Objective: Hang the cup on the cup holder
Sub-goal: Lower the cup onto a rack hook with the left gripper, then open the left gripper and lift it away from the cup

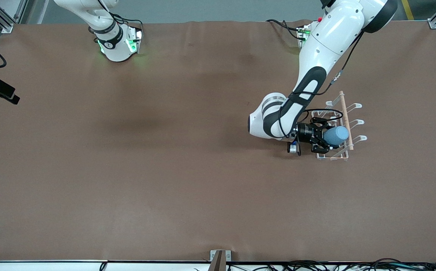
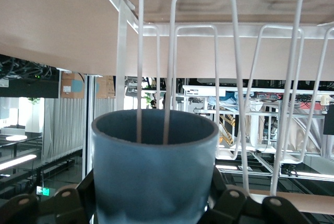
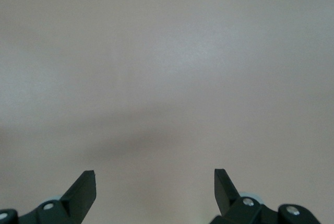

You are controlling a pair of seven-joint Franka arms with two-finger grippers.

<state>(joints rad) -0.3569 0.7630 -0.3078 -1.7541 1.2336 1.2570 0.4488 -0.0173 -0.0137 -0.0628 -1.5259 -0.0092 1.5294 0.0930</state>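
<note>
A brown tabletop (image 1: 165,169) seen from above, bare across the whole part nearest the front camera. Farther in, toward the left arm's end of the table and about midway between the near and far edges, stands the cup holder (image 1: 353,124), a white wire rack with looped prongs and a light wooden rod (image 1: 345,114) along its top.

The left gripper (image 1: 321,137) hangs over the rack, turned sideways, its fingers clamped on the cup (image 1: 336,135), a small light-blue tumbler with no handle. The cup is upside down in the air, its open mouth facing the prongs. In the left wrist view, one wire prong (image 2: 201,67) lines up with the cup's mouth, seemingly just entering it.

The cup looks light, stiff and matte, so likely not slippery. With no handle, the sensible hold is across its body near the closed base, as here, leaving the mouth free.

At the far edge, toward the right arm's end, the right arm waits. The right gripper (image 3: 155,182) hangs over bare table, fingers spread wide and empty.
</note>
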